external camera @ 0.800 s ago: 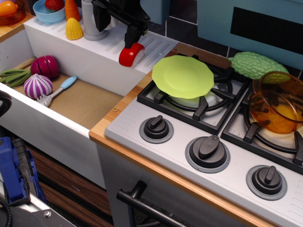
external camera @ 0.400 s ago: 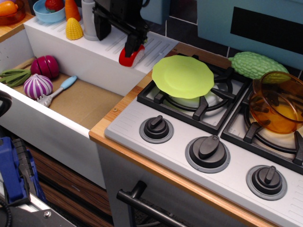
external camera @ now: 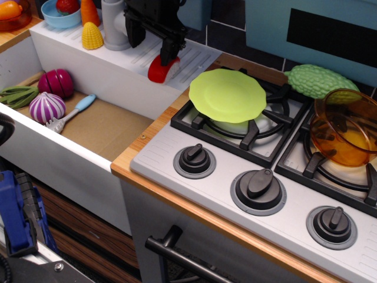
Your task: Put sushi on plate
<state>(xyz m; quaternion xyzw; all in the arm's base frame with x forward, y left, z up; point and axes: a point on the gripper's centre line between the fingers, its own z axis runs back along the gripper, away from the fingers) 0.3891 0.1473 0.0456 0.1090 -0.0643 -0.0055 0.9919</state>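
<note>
The claw (external camera: 169, 54) comes down from the top edge, where the arm above it is cut off, so only its dark lower body and fingertips show. Those tips cover the upper part of the sushi (external camera: 161, 71), and they are merely around it, not clenched on it. The sushi's red top and white base sit on the ridged white drainboard (external camera: 194, 59) behind the sink (external camera: 100, 127), near the left edge of the plate (external camera: 228, 94) but not touching it. The plate lies tilted on the left burner grate (external camera: 253, 131), hiding most of that burner. At the top left a blue bowl (external camera: 59, 16) and a carrot (external camera: 88, 10) are cut by the frame; an orange bowl (external camera: 344, 127) runs off the right side.

Compared with the earlier pictures, the claw has sunk lower over the sushi and now hides more of its red top; the sushi itself has not moved, still on the drainboard. The plate and stove items are unchanged.
</note>
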